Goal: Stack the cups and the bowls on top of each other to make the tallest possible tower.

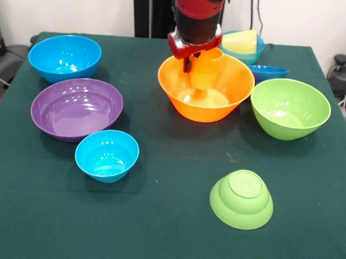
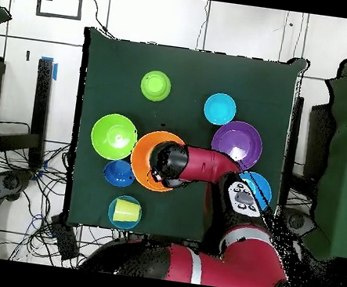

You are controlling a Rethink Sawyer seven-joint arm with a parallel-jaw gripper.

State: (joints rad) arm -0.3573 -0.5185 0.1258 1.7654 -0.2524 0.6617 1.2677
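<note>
My gripper (image 1: 194,60) is closed on the opaque orange plastic tumbler (image 1: 206,68), which hangs upright inside the large glossy orange plastic bowl (image 1: 205,86), its rim level with the bowl's rim. I cannot tell whether the cup's base touches the bowl's floor. The cup's colour nearly merges with the bowl behind it, so its lower edge is hard to trace.

From overhead my red and black arm (image 2: 205,167) covers the cup partly and hides part of the orange bowl and part of the large blue bowl (image 1: 65,57). In the front view my arm is cut off at the top edge.

The translucent pale yellow tumbler (image 1: 240,41) lies on its side in a small light blue bowl (image 1: 253,54) at the far edge; that bowl is partly hidden behind the orange one. A shallow dark blue bowl (image 1: 269,72) sits just beside the orange bowl, mostly hidden by its rim and by the large lime green bowl (image 1: 289,108).

The large purple bowl (image 1: 76,108), the second small light blue bowl (image 1: 106,155) and the large lime green bowl stand upright and hold nothing. The small lime green bowl (image 1: 242,198) rests upside down, alone on the dark green table cloth (image 1: 168,222).
</note>
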